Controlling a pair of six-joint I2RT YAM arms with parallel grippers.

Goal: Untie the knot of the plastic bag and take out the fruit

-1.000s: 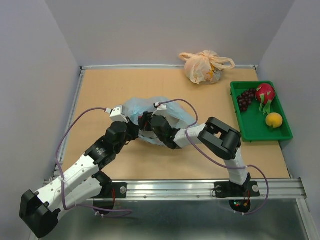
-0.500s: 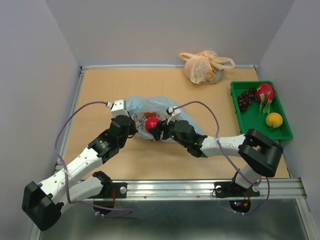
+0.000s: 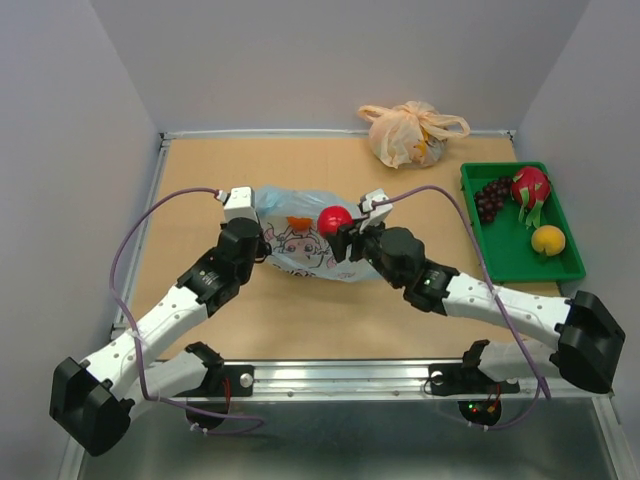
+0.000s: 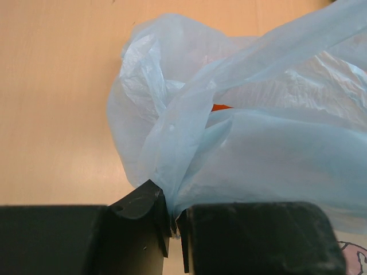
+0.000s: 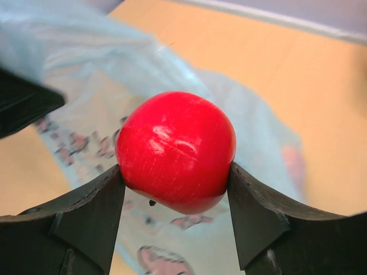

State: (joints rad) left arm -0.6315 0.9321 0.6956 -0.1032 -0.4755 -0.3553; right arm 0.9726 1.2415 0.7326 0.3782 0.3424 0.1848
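Note:
The light blue plastic bag (image 3: 300, 248) hangs partly open from my left gripper, its cartoon face print showing. My left gripper (image 3: 263, 246) pinches a gathered fold of the bag's left edge, and the left wrist view has that gripper (image 4: 175, 220) shut on the thin plastic (image 4: 241, 132). Just above the bag's right end, my right gripper (image 3: 338, 226) holds a round red fruit (image 3: 334, 217). In the right wrist view the red fruit (image 5: 175, 149) fills the gap of the right gripper (image 5: 176, 179), with the bag (image 5: 86, 86) below. The knot is out of view.
A green tray (image 3: 520, 268) at the right edge holds dark grapes (image 3: 490, 197), a dragon fruit (image 3: 530, 187) and a yellow-orange fruit (image 3: 547, 240). A tied peach-orange bag (image 3: 412, 133) sits at the back. Walls enclose the table on three sides.
My right gripper has come out of the bag with the red fruit, moving right and back. The bag is still held up and partly open and its face print now shows. The left gripper keeps its pinch.

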